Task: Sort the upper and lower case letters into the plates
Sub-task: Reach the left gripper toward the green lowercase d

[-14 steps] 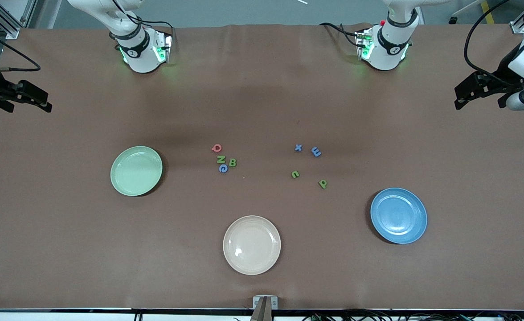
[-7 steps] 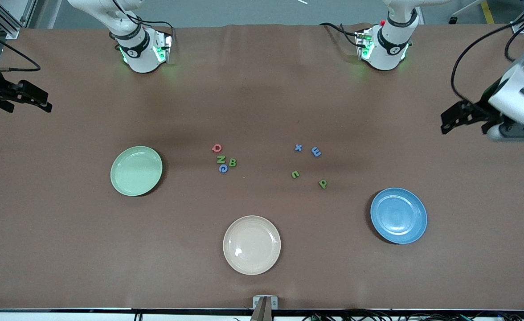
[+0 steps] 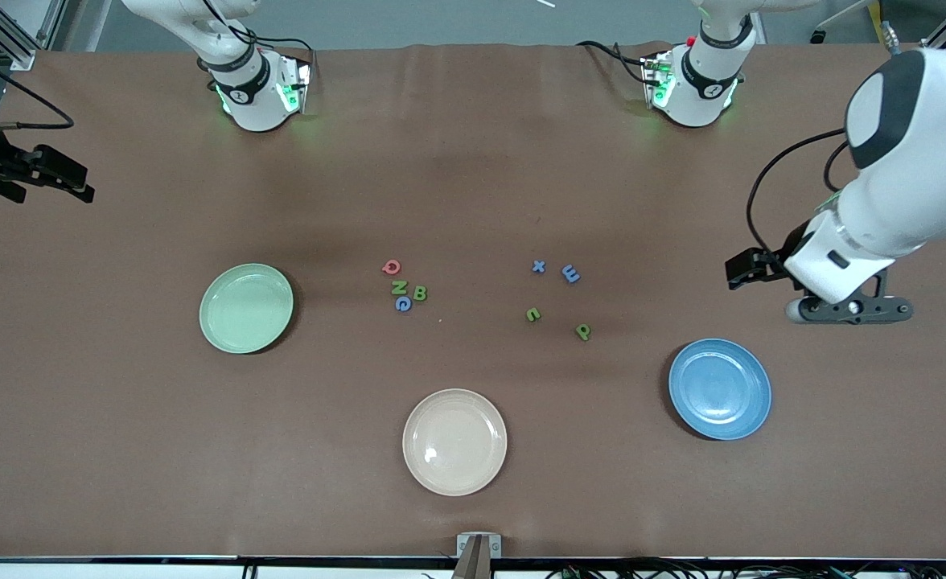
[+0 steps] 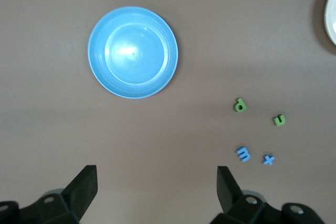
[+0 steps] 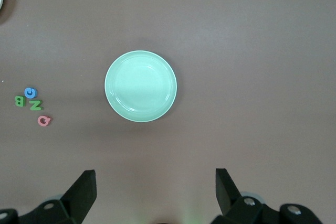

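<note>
Red Q (image 3: 391,267), green N (image 3: 398,287), green B (image 3: 420,293) and blue G (image 3: 403,304) lie clustered mid-table. Blue x (image 3: 538,266), blue m (image 3: 570,274) and two small green letters (image 3: 532,314) (image 3: 583,331) lie spread toward the left arm's end. The pale green plate (image 3: 246,308) and the blue plate (image 3: 719,389) hold nothing. My left gripper (image 3: 737,272) is open and empty over bare table beside the blue plate (image 4: 133,52). My right gripper (image 3: 79,183) is open and empty over the right arm's end, and its arm waits.
A cream-beige plate (image 3: 454,441) sits nearest the front camera, between the two other plates. The two robot bases (image 3: 256,88) (image 3: 694,84) stand along the table edge farthest from the front camera. Brown table covering lies under everything.
My left arm has swung in from the table's end toward the blue plate and the lower case letters. My right arm and all the letters have not moved.
</note>
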### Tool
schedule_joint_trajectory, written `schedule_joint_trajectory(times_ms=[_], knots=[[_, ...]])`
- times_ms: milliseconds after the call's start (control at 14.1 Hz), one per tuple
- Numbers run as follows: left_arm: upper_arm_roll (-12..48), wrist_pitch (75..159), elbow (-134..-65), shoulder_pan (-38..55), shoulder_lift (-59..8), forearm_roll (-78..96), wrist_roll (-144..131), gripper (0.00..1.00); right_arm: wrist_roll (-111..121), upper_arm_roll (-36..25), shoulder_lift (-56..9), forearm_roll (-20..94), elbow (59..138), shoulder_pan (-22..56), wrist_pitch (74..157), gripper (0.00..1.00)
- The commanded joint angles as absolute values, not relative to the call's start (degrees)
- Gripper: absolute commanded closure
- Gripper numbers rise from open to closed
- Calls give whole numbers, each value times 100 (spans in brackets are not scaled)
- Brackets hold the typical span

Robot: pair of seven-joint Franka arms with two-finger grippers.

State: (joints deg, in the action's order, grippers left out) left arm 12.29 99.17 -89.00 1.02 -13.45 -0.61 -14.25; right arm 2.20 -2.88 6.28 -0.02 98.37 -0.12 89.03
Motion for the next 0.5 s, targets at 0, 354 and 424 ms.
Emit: schedule_joint_trajectory(times_ms=[0,354,424], knots=[[1222,10080,-8868,482,-1677,-79,-2193,0,281,-290,782,-70,9984,-9,8930,0],[1222,10440,-8921,1036,-2091,-79,-3723,0,281,-290,774,-79,9984,-9,8930,0],[1222,10572,-8912,1115,-2222,-79,-4048,0,281,-290,773,-79,9984,-9,8930,0]])
